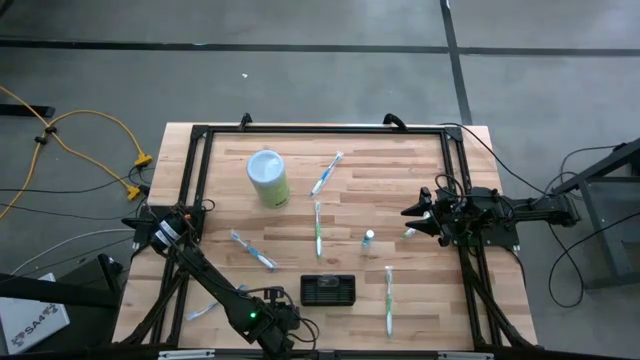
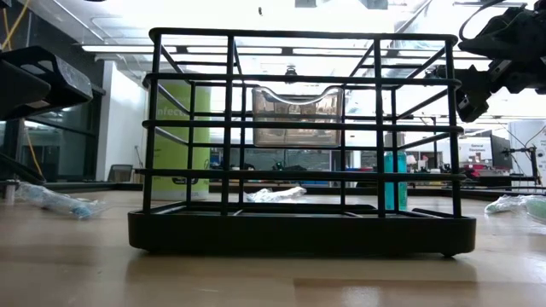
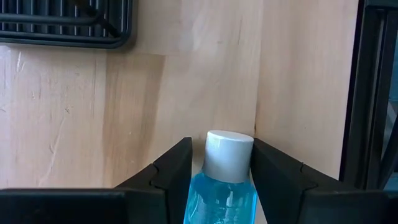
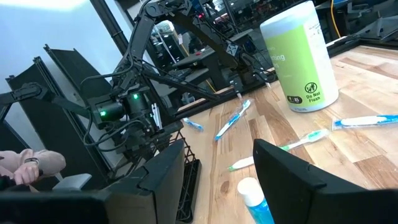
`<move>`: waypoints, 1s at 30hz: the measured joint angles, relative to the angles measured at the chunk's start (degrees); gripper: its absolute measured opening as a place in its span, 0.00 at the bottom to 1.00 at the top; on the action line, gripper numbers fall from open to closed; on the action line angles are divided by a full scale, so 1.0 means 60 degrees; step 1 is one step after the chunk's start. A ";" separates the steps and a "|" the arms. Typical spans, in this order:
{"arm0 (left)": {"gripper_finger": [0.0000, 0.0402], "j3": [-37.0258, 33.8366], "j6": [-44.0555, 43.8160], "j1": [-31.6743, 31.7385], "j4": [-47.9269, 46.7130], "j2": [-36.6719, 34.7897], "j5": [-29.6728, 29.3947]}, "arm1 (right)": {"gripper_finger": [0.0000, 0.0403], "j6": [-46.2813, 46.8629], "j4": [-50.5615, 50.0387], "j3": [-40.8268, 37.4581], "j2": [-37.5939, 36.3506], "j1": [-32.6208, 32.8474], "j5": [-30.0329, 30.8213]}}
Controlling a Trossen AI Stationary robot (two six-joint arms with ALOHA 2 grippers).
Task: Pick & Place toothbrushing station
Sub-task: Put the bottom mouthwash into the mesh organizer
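Dark arms (image 1: 210, 280), seemingly green-lit.

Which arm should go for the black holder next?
Right, probably. The left gripper is close to the black holder but is poised around a blue bottle; the right gripper is farther off yet open and empty.

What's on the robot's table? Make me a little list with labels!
holder: black rack, near the front edge of the table, nothing touching it
left tool: near the rack, part open around a blue bottle
right tool: open, over the table's right side
green tub: standing, back left
toothbrushes: several, lying flat around the middle
small bottle: standing near the right tool
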 joint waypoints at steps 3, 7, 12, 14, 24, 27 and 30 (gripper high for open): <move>0.38 0.0000 0.0000 0.0000 -0.0002 0.0000 0.0000 | 0.46 0.0000 0.0000 0.0002 -0.0004 0.0004 0.0000; 0.35 0.0000 0.0000 0.0000 -0.0020 0.0000 0.0000 | 0.46 0.0000 0.0000 0.0000 -0.0003 0.0004 0.0000; 0.26 0.0000 -0.0004 0.0000 -0.0046 0.0000 -0.0004 | 0.46 0.0000 0.0000 0.0003 -0.0003 0.0002 0.0000; 0.23 0.0000 -0.0006 0.0000 -0.0029 0.0000 0.0000 | 0.46 0.0000 0.0000 0.0001 0.0000 0.0001 0.0000; 0.22 0.0000 -0.0055 0.0000 -0.0015 -0.0004 0.0119 | 0.46 0.0000 -0.0001 0.0003 -0.0002 0.0002 0.0000; 0.22 0.0000 -0.0058 0.0000 -0.0015 -0.0004 0.0171 | 0.46 0.0000 -0.0003 0.0000 -0.0004 0.0000 0.0000; 0.23 0.0000 -0.0068 0.0000 -0.0021 -0.0004 0.0178 | 0.46 0.0000 0.0000 0.0003 -0.0002 0.0004 0.0000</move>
